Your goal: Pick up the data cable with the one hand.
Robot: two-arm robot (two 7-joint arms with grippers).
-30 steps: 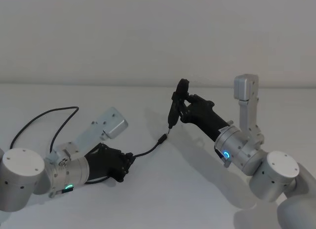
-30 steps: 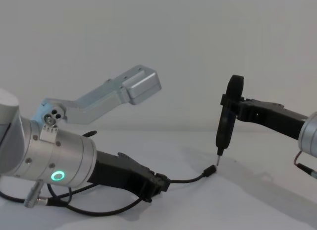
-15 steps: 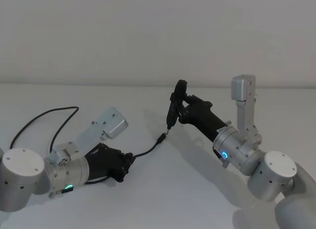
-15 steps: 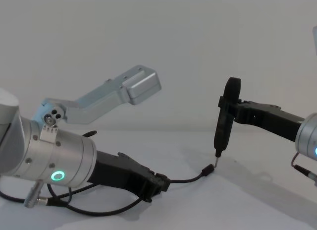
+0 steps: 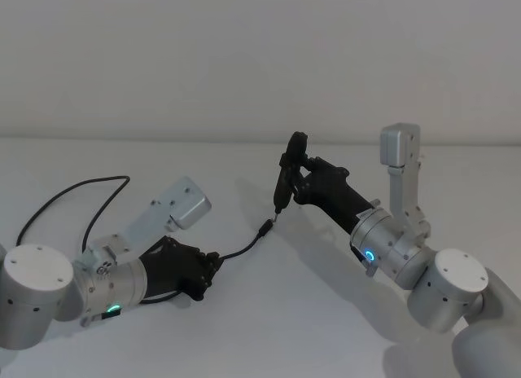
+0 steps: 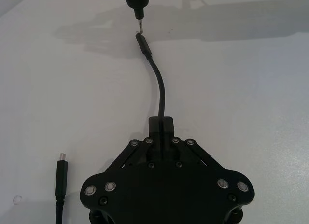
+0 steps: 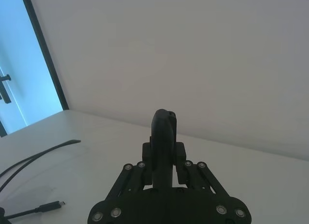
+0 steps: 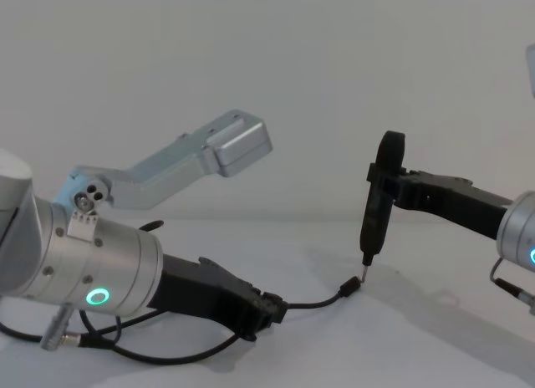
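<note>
My left gripper (image 8: 266,308), lower left, pinches data cable (image 8: 313,303); right gripper (image 8: 386,190) clamps upright tool (image 8: 374,212) mid-frame, tip over plug.

Bare white tabletop (image 5: 269,313) near the middle, open between the two arms. On the left, low black two-finger gripper (image 5: 210,270) closed on the thin black data cable (image 5: 241,250), blocking the near-left approach. Right of centre, slim black upright tool with metal tip (image 5: 285,178) clamped in the right black gripper (image 5: 303,176), its point just above the cable's plug. Far left: loose black cord loop (image 5: 73,195) lying across the surface.
</note>
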